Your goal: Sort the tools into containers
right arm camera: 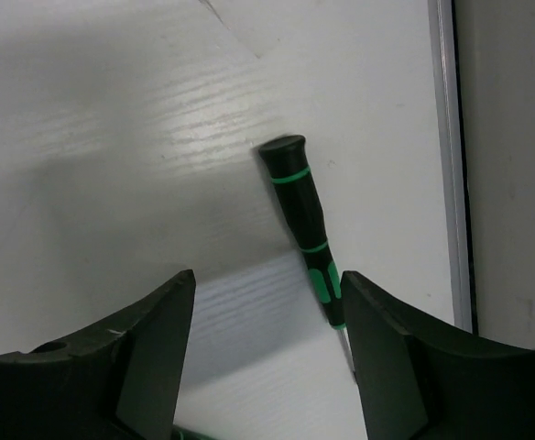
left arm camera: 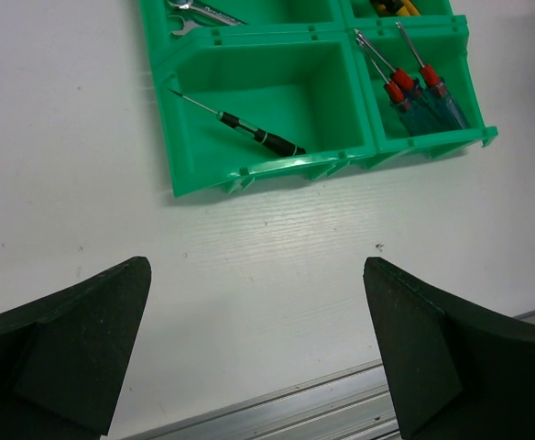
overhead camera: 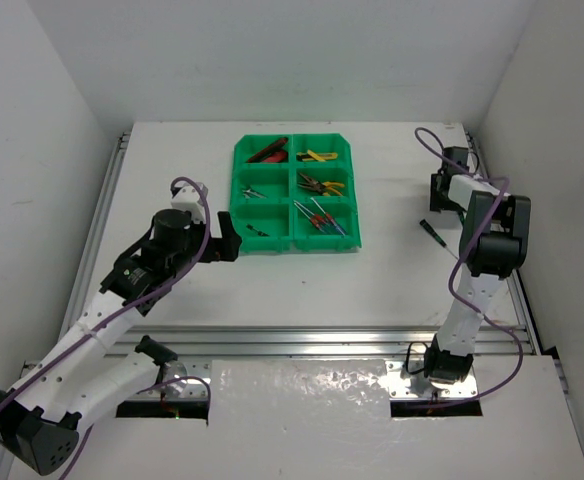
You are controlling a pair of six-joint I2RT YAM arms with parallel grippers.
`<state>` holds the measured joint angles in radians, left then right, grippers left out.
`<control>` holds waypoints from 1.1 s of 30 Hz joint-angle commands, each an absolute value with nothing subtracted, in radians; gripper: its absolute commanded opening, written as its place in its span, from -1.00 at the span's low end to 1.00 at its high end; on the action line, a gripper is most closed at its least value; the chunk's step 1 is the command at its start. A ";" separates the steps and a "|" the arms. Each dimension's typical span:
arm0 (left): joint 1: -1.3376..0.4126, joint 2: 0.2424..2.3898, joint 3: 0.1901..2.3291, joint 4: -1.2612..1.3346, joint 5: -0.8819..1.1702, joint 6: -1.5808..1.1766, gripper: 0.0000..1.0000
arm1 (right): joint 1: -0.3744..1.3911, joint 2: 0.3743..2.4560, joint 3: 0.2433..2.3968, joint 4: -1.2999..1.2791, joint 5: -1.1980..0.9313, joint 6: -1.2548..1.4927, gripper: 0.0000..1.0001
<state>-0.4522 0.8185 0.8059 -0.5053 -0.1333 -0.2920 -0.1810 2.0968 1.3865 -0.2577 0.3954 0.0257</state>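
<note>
The green tray [overhead camera: 292,246] stands at the table's middle back. Its bins hold red-and-black tools [overhead camera: 268,152], yellow-handled pliers [overhead camera: 318,156], a silver wrench [overhead camera: 251,191] and blue-handled screwdrivers [overhead camera: 323,218]. In the left wrist view the near-left bin [left arm camera: 249,172] holds one thin black screwdriver [left arm camera: 251,131], beside the blue screwdrivers [left arm camera: 425,97]. My left gripper [left arm camera: 258,353] is open and empty over the table, just left of the tray [overhead camera: 230,238]. My right gripper [right arm camera: 267,353] is open above a black-and-green screwdriver [right arm camera: 302,213] that lies by its right finger, at the table's right [overhead camera: 431,229].
An aluminium rail [left arm camera: 322,403] runs along the table's near edge. A second rail [right arm camera: 443,156] borders the right edge, close to the black-and-green screwdriver. White walls enclose the table on three sides.
</note>
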 commanded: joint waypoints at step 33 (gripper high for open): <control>-0.460 0.827 0.808 -0.462 -0.100 -0.272 0.99 | -0.350 2.102 1.230 -0.058 0.029 0.143 0.02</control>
<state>-0.4522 0.8310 0.8055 -0.5045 -0.1104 -0.2855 -0.3500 2.0426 1.2110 -0.0002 0.0834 0.1570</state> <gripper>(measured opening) 0.996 0.527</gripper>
